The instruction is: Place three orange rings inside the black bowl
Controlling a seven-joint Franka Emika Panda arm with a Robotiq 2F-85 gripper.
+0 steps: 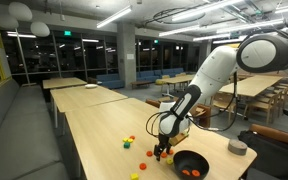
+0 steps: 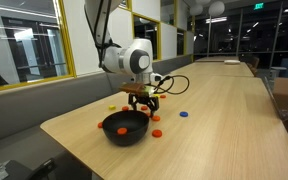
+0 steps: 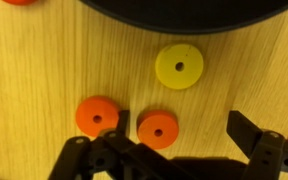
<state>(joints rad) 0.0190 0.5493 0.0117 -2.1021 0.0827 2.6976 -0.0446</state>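
Observation:
The black bowl point(image 1: 192, 163) point(image 2: 125, 130) stands near the table's end; its rim fills the top of the wrist view point(image 3: 184, 10). Orange pieces lie inside it point(image 1: 189, 172). My gripper point(image 1: 162, 150) point(image 2: 142, 103) point(image 3: 182, 127) hangs open just above the table beside the bowl. One orange ring point(image 3: 158, 129) lies flat on the wood between the fingers, close to the left finger. A second orange ring point(image 3: 97, 116) lies just outside that finger. More orange rings lie on the table near the bowl point(image 2: 156, 132) point(image 2: 155, 118).
A yellow ring point(image 3: 179, 66) lies between the gripper and the bowl. A blue piece point(image 2: 182, 113), a yellow piece point(image 1: 130, 140) and a green piece point(image 1: 134, 176) are scattered on the long wooden table point(image 1: 94, 125). A grey round container point(image 1: 237, 146) sits on the same table.

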